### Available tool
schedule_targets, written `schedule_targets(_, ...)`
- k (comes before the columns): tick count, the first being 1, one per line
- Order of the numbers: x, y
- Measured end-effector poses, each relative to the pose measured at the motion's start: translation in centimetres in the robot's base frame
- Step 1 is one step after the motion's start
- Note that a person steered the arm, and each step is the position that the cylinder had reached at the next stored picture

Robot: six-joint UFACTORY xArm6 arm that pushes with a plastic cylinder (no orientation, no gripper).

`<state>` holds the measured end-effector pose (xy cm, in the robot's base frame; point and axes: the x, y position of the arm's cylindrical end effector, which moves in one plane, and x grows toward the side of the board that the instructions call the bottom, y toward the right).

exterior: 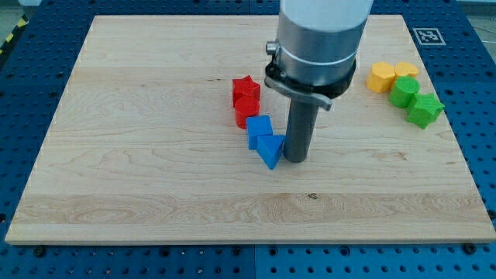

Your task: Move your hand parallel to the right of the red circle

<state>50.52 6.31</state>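
The red circle [246, 111] is a short red cylinder near the board's middle, with a red star [246, 88] touching it just above. Below it sit a blue cube-like block [260, 129] and a blue triangle [270, 148], touching each other. My tip [295, 159] is on the board just right of the blue triangle, touching or nearly touching it. It stands right of and below the red circle. The rod rises into the grey arm at the view's top.
At the view's right stand a yellow block [380, 77], a yellow heart [405, 71], a green circle [404, 91] and a green star [424, 108], clustered near the wooden board's [139, 155] right edge.
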Motion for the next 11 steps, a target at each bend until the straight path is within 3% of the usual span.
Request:
schedule_targets(3,-0.6,-2.0)
schedule_targets(7,-8.2,2.3)
schedule_targets(11,-6.2,4.4)
